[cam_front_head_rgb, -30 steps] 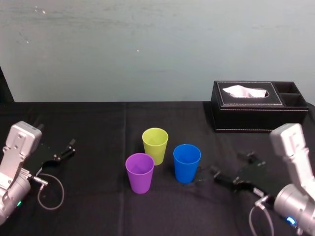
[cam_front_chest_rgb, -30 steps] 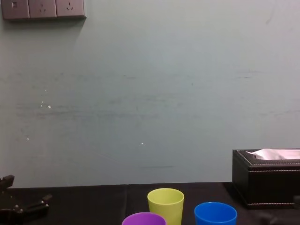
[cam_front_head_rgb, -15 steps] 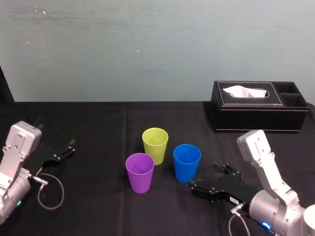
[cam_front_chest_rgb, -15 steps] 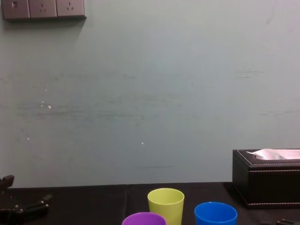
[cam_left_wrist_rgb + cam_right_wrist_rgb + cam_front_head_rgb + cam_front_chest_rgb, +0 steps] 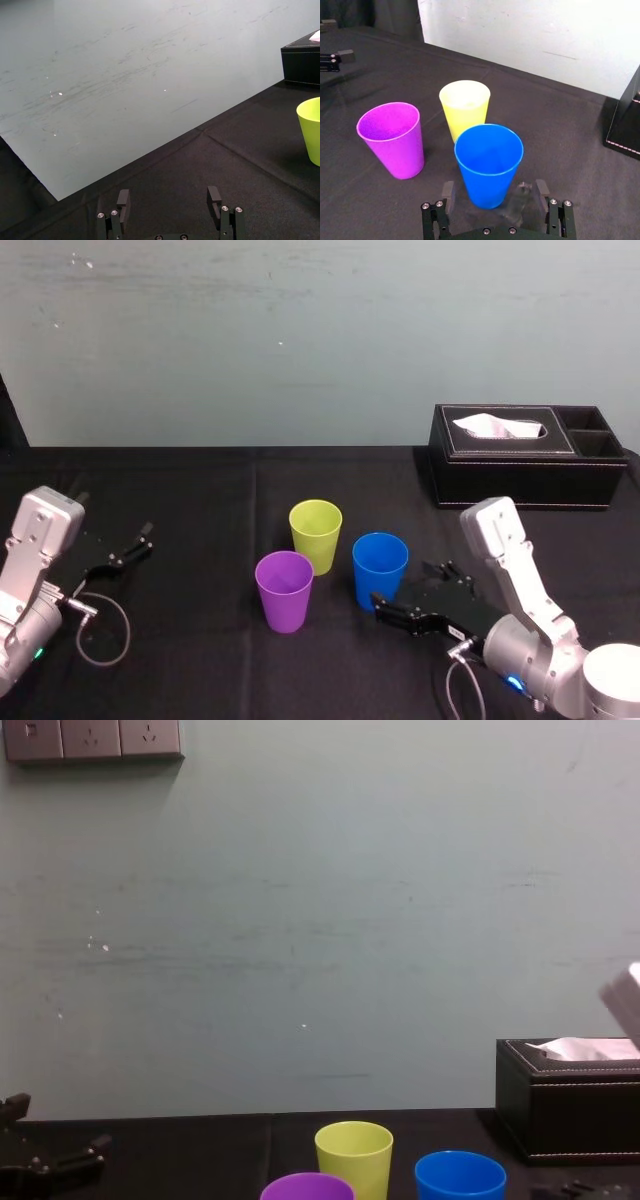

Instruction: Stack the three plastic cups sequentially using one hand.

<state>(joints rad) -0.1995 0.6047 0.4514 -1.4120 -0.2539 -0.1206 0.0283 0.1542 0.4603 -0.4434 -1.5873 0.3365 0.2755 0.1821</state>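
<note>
Left gripper (image 5: 130, 548): parked far left of the blue cup (image 5: 380, 570), fingers apart, holding nothing. Purple cup (image 5: 284, 590): just front-left of blue, upright. Yellow-green cup (image 5: 315, 535): just behind-left of blue, upright. Nothing stacked. Right gripper (image 5: 405, 588): low at blue's right side, spread wide either side of its base, gripping nothing; contact unclear. Tissue box (image 5: 520, 485): back-right of blue, well apart.

Purple cup (image 5: 307, 1187) (blue cup (image 5: 460, 1176) too) cut by chest view's edge
</note>
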